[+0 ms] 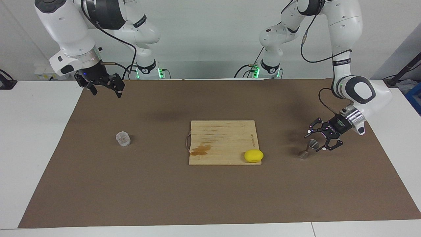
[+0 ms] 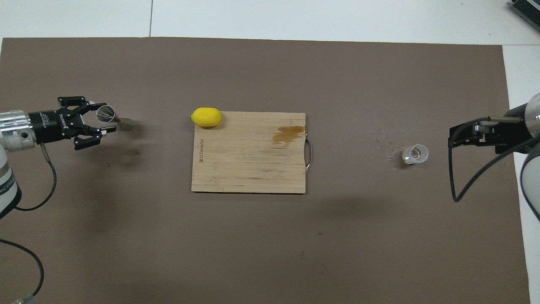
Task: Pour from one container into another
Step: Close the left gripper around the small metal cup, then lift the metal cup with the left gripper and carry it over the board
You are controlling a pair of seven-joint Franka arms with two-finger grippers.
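The metal hourglass jigger (image 1: 308,148) (image 2: 110,117) stands on the brown mat at the left arm's end of the table. My left gripper (image 1: 316,141) (image 2: 108,116) is low beside it and open. Its fingers straddle the jigger's upper cup with a small gap on each side. The clear glass tumbler (image 1: 123,139) (image 2: 415,153) stands alone on the mat at the right arm's end. My right gripper (image 1: 106,89) (image 2: 452,136) hangs open and waits in the air over the mat's edge, with nothing between its fingers.
A wooden cutting board (image 1: 223,138) (image 2: 249,164) with a brown stain lies mid-table. A yellow lemon (image 1: 253,155) (image 2: 206,117) rests at its corner toward the jigger. Small droplets (image 2: 386,150) dot the mat beside the tumbler.
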